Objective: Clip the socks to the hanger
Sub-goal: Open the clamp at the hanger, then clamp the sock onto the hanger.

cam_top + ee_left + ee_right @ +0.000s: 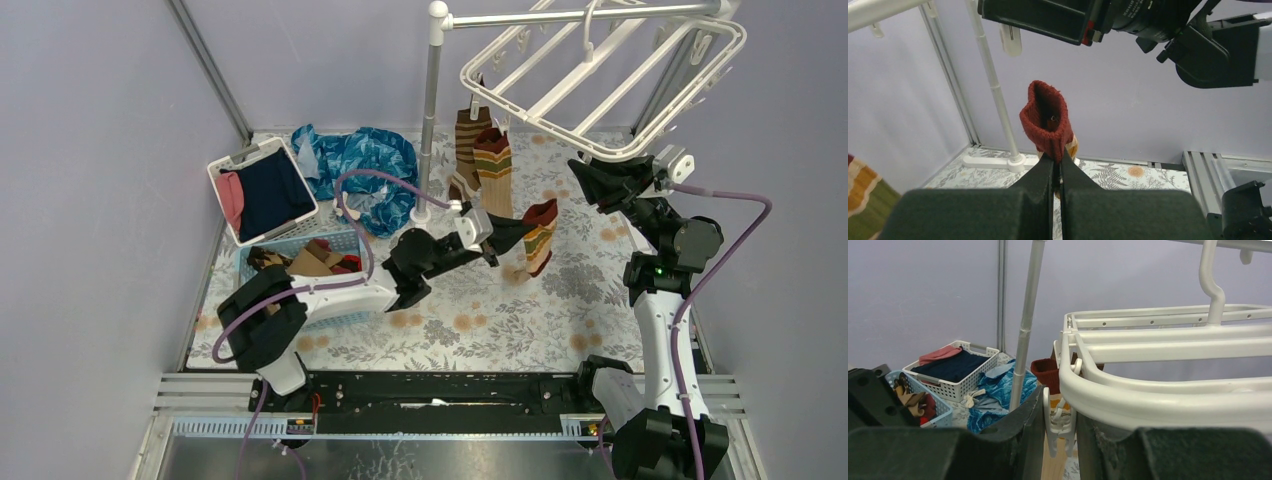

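Observation:
The white hanger [600, 85] hangs tilted at the upper right, with two striped socks [483, 150] clipped at its left corner. My left gripper [497, 238] is shut on a sock with a red cuff [540, 235], holding it above the table; in the left wrist view the open cuff [1045, 120] stands up out of the shut left gripper [1057, 167]. My right gripper [592, 182] sits under the hanger's near edge. In the right wrist view, the right gripper [1058, 425] presses both sides of a small white clip [1060, 422] dangling from the hanger rim [1158, 402].
A grey-white rack pole [432, 110] stands left of the socks on a white foot [998, 161]. Left of it lie a blue patterned cloth [360, 165], a white basket [225, 165] of navy and pink clothes, and a blue basket [340, 242] with more socks.

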You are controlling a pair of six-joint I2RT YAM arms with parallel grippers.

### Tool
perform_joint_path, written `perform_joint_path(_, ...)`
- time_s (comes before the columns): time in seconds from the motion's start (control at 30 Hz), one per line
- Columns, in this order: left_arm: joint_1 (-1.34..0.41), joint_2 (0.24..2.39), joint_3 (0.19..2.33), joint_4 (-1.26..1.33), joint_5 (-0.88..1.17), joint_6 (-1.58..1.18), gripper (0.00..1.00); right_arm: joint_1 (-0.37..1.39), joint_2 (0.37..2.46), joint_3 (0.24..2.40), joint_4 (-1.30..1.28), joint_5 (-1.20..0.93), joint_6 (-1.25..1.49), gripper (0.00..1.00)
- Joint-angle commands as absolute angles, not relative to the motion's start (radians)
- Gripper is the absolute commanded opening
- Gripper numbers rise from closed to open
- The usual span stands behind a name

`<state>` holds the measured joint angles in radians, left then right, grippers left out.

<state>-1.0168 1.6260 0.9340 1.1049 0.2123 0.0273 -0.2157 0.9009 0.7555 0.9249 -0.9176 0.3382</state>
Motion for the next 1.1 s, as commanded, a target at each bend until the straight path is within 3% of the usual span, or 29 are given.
perform_joint_path(0.0, -0.997, 1.691, 1.039, 1.030, 0.308, -0.052, 0.03, -0.207, 0.884, 0.790, 0.948, -0.935, 0.367, 0.13)
perform_joint_path(0.6, -0.816, 1.884, 1.243, 1.128, 0.774, -0.222, 0.03, -0.207, 0.885, 0.794, 0.950, -1.053, 0.360, 0.11)
perform_joint_path(1.07, -0.791, 1.988, 1.421, 1.095, 0.895, -0.229, 0.03, -0.207, 0.885, 0.791, 0.957, -1.072, 0.372, 0.11)
